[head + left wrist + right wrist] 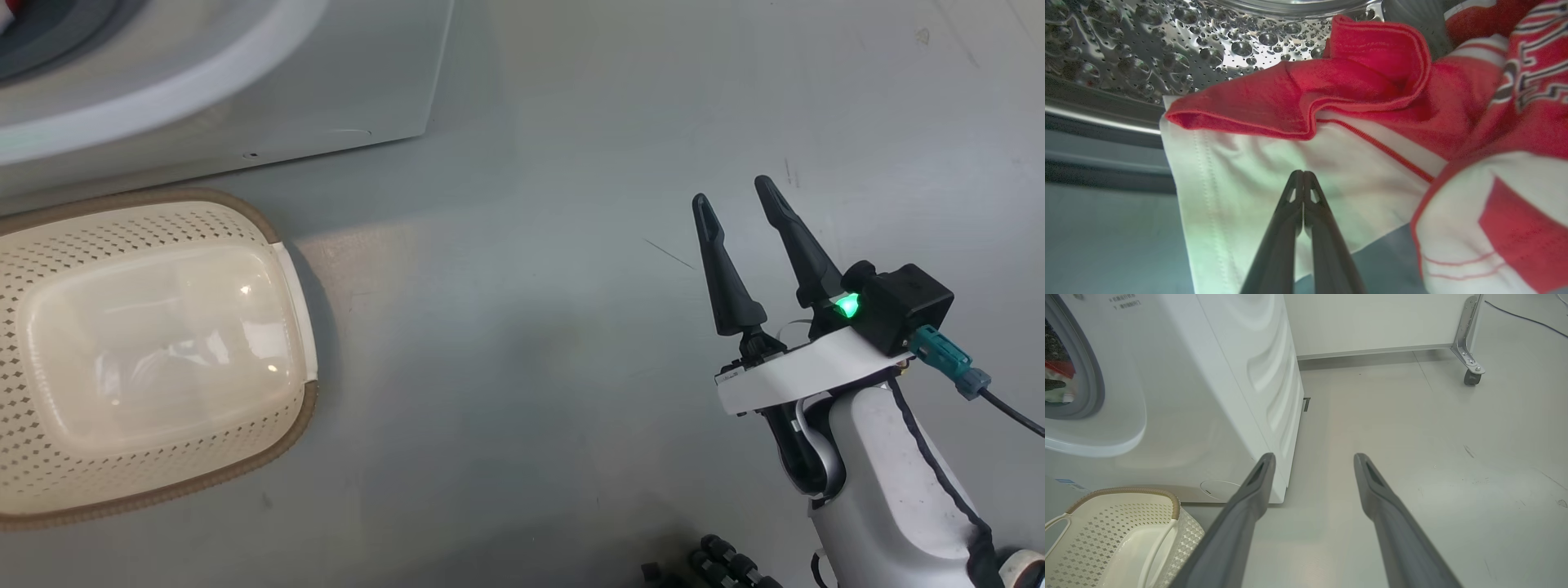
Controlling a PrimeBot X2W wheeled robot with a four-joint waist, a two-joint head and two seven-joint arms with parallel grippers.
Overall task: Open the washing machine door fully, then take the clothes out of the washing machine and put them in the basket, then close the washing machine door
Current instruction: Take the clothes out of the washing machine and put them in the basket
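Observation:
Red clothes [1355, 81] with white panels and stripes spill over the lip of the steel drum [1167, 32] of the washing machine [1208, 396]. My left gripper [1303, 173] is shut, its tips in front of a white panel of the clothes at the drum mouth. A bit of red clothes [1059, 369] shows through the grey ring in the right wrist view. The cream basket [290, 441] stands empty on the floor before the washing machine [326, 82]. My right gripper [732, 192] hangs open over bare floor to the basket's right, holding nothing. The washing machine door is out of view.
Grey floor lies to the right of the machine. A white panel on a metal bracket with a caster [1472, 375] stands at the back, and a thin cable [1527, 318] runs across the floor beyond it. The basket's rim [1126, 492] nearly touches the machine's front.

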